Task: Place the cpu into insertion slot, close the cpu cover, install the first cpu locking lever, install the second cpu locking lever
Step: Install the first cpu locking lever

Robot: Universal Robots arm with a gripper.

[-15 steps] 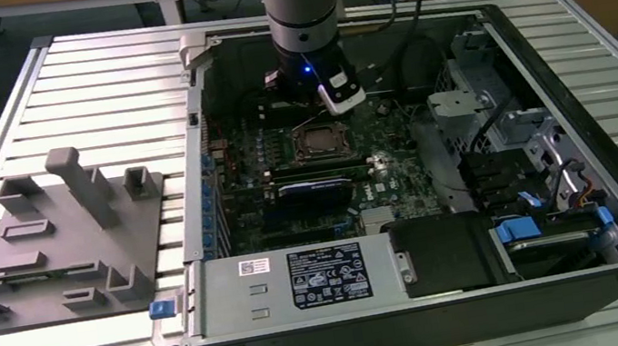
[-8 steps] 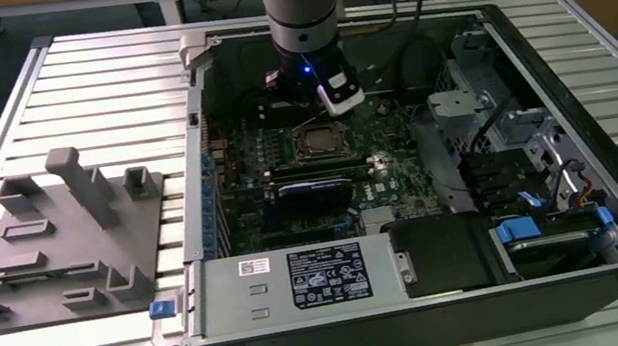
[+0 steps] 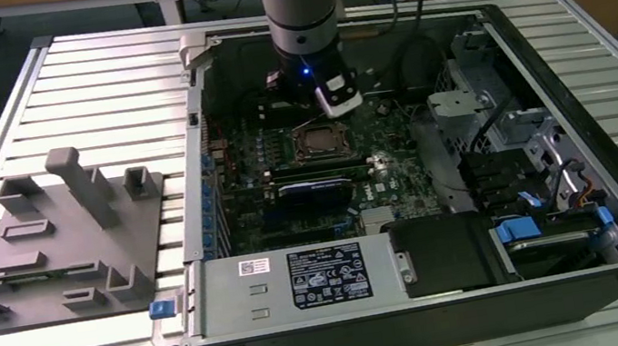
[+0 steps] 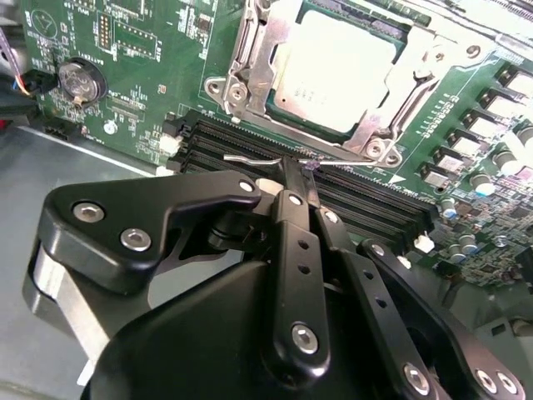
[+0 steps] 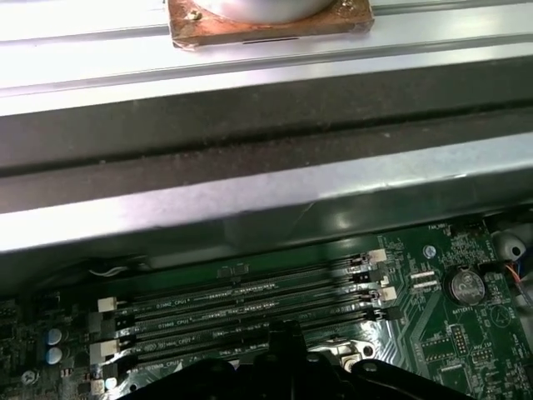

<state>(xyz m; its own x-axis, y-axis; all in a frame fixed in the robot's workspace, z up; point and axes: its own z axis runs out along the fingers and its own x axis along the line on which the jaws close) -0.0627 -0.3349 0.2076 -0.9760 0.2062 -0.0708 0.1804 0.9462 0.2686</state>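
In the second wrist view the cpu (image 4: 333,62), a flat square with a silvery top, lies in the insertion slot (image 4: 379,137). The cpu cover (image 4: 250,50), a thin metal frame, lies flat around it. A thin wire locking lever (image 4: 250,158) runs along the near side of the socket, beside the black memory slots. My gripper (image 4: 301,171) has its fingers (image 4: 287,225) pressed together, and the tips meet that lever. In the exterior view the gripper (image 3: 321,118) hangs just behind the socket (image 3: 317,141) inside the open computer case.
Black memory slots (image 5: 250,296) and a coin battery (image 5: 466,286) lie by the socket. The case wall (image 5: 266,200) rises close behind. A power supply (image 3: 300,280) and a drive cage (image 3: 529,168) crowd the case. A grey fixture block (image 3: 63,246) sits on the slatted table.
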